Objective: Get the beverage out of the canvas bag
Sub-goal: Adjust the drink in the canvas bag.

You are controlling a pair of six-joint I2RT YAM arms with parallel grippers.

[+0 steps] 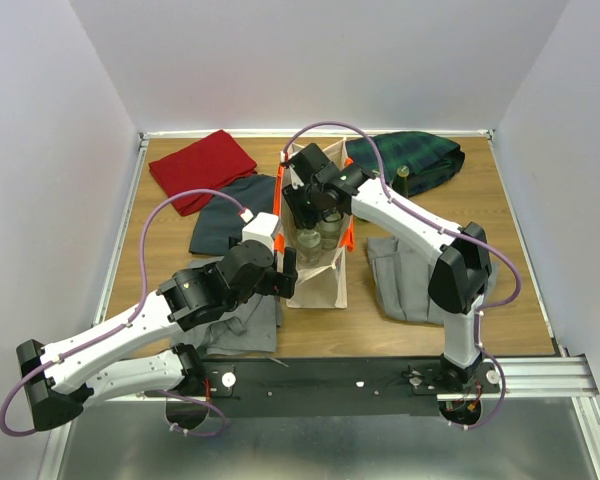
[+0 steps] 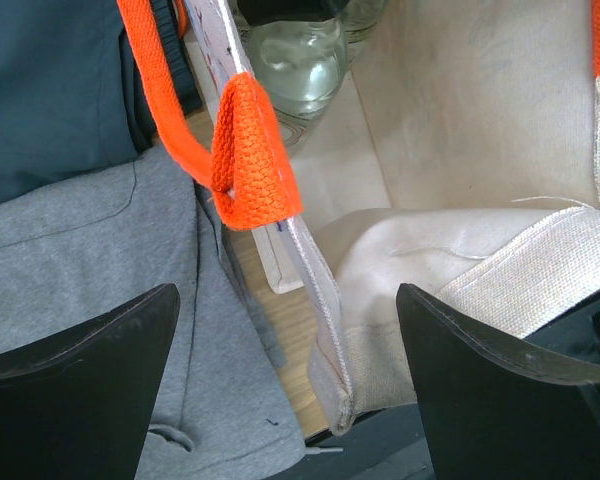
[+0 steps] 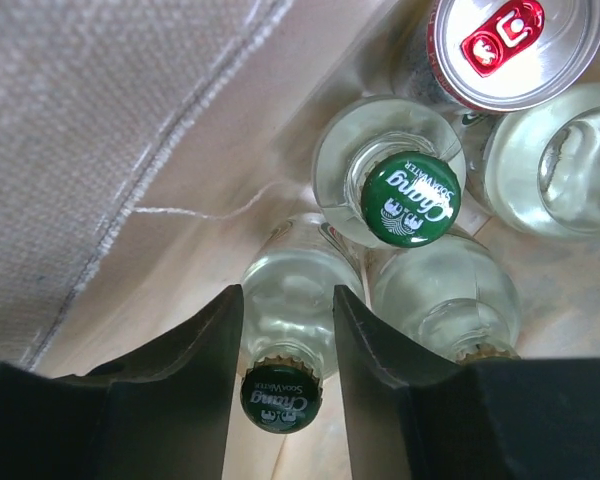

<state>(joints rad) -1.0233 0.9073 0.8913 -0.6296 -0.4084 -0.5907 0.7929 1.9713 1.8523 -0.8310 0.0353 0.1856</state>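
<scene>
The beige canvas bag [image 1: 320,285] with orange handles [image 2: 250,160] stands open at the table's middle. Inside it are several clear glass bottles with green caps and a red-topped can [image 3: 510,45]. My right gripper [image 3: 288,295] reaches down into the bag [image 1: 308,212], its fingers open on either side of one capped bottle [image 3: 285,265]. A second capped bottle [image 3: 410,197] stands beside it. My left gripper [image 2: 288,370] is open at the bag's near left corner [image 1: 286,270], with the bag's rim [image 2: 320,300] between its fingers, untouched.
Clothes lie around the bag: a red cloth [image 1: 202,165], a dark teal garment [image 1: 230,215], grey garments on the left [image 1: 242,325] and right [image 1: 405,275], and a dark green plaid one [image 1: 410,158]. A black rail [image 1: 380,380] runs along the near edge.
</scene>
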